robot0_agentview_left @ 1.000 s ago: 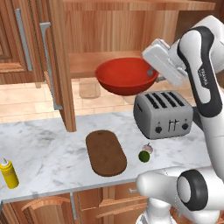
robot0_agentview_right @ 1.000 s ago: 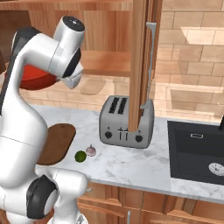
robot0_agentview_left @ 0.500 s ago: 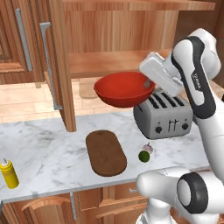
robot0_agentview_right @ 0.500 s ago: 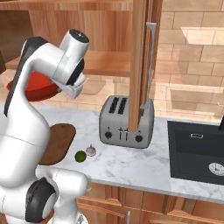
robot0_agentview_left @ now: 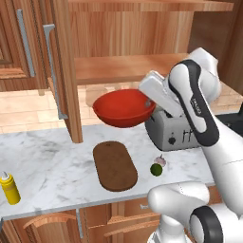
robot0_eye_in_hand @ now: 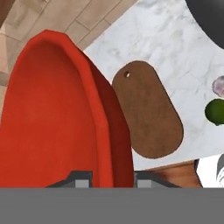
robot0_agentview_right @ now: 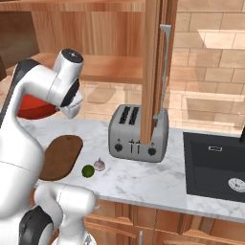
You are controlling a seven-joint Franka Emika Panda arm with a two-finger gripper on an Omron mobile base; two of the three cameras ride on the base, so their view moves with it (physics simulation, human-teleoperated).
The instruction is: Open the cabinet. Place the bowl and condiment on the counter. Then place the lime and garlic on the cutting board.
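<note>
**Bowl held over the counter**

The jaws pinch the rim of the red bowl (robot0_agentview_left: 123,108), held in the air above the cutting board (robot0_agentview_left: 114,165) and counter (robot0_agentview_left: 42,161). The toaster (robot0_agentview_right: 138,133) shows no readable writing.

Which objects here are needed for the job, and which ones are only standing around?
Needed: cabinet, bowl in the gripper, condiment, counter, lime, garlic, cutting board.
Standing around: toaster, sink.
</note>
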